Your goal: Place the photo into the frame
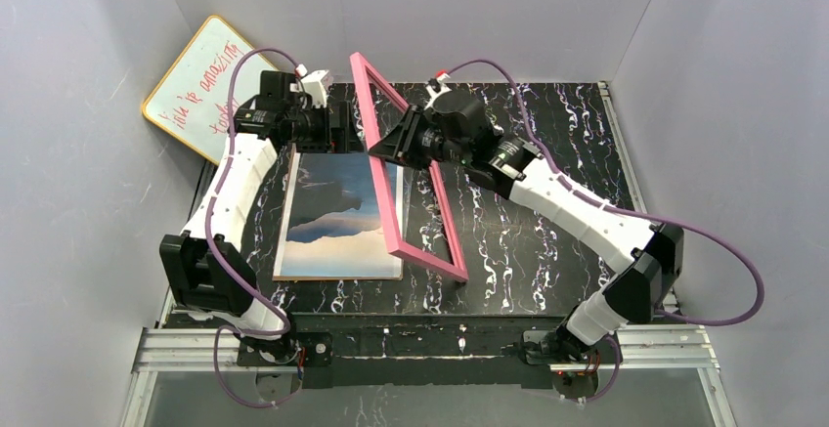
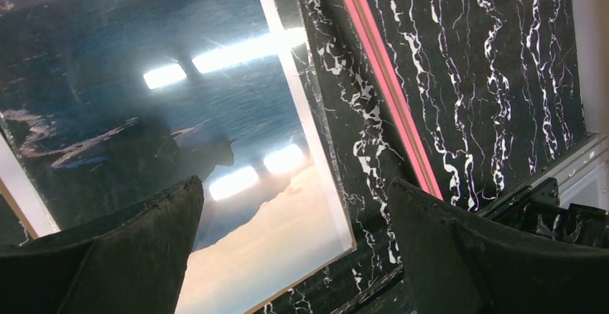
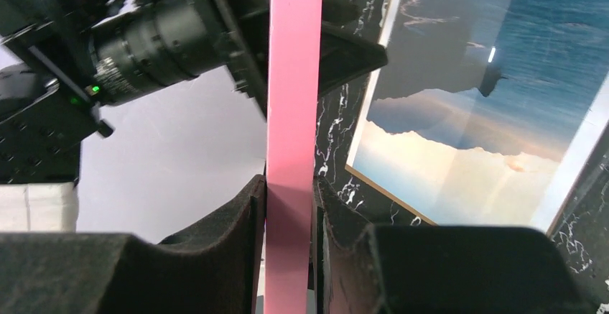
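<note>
**Frame pinched, photo flat**

My right jaws are clamped narrowly on the pink edge of the frame (image 3: 293, 77), which stands tilted over the bench (image 1: 547, 202). My left jaws gape wide and empty above the photo (image 1: 342, 217), which lies face up just beside the frame.

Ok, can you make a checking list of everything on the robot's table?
Surface: table, black with white veins.
Job's things: photo lies flat, picture up; pink frame tilted up beside it.
Clutter: whiteboard with red writing, leaning at the far left.
Grippers: right gripper shut on the frame's rail; left gripper open above the photo, holding nothing.
Cables: purple cables loop off both arms.
Surroundings: plain grey walls.
</note>
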You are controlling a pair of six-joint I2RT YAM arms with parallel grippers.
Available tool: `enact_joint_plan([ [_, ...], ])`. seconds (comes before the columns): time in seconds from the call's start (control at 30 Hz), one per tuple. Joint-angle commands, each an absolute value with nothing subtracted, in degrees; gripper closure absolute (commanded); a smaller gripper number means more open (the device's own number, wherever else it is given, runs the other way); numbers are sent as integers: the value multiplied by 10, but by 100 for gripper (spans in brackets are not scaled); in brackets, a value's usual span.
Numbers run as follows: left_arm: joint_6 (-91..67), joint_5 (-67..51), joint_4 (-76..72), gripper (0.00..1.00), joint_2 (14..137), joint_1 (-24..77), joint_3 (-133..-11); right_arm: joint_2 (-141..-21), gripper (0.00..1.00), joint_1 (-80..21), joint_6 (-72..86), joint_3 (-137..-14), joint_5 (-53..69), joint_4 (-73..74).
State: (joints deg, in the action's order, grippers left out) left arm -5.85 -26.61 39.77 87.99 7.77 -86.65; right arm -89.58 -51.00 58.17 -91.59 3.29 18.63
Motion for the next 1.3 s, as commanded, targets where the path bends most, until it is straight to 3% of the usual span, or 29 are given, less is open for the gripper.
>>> enact_joint_plan([
  [0.0,-93,-230,378,2,872,110,-881,-848,99,-483,616,-851,58,62],
  [0.3,-177,-217,257,2,803,124,-791,-811,99,-444,668,-758,99,-25],
  [0.67,-187,-180,231,2,839,152,-831,-837,99,-431,689,-782,151,-35],
  [0.8,-181,-160,231,2,866,168,-856,-831,94,-422,701,-764,163,-39],
  [0.87,-176,-149,229,2,876,179,-864,-827,86,-415,704,-758,168,-38],
  [0.97,-176,-134,228,2,891,196,-877,-820,56,-399,693,-761,174,-17],
  [1.07,-178,-125,223,2,904,212,-889,-823,33,-375,654,-791,186,52],
  [1.17,-177,-117,220,2,914,229,-901,-843,20,-359,581,-855,187,159],
  [1.27,-171,-112,219,2,927,243,-914,-875,15,-352,504,-936,183,267],
])
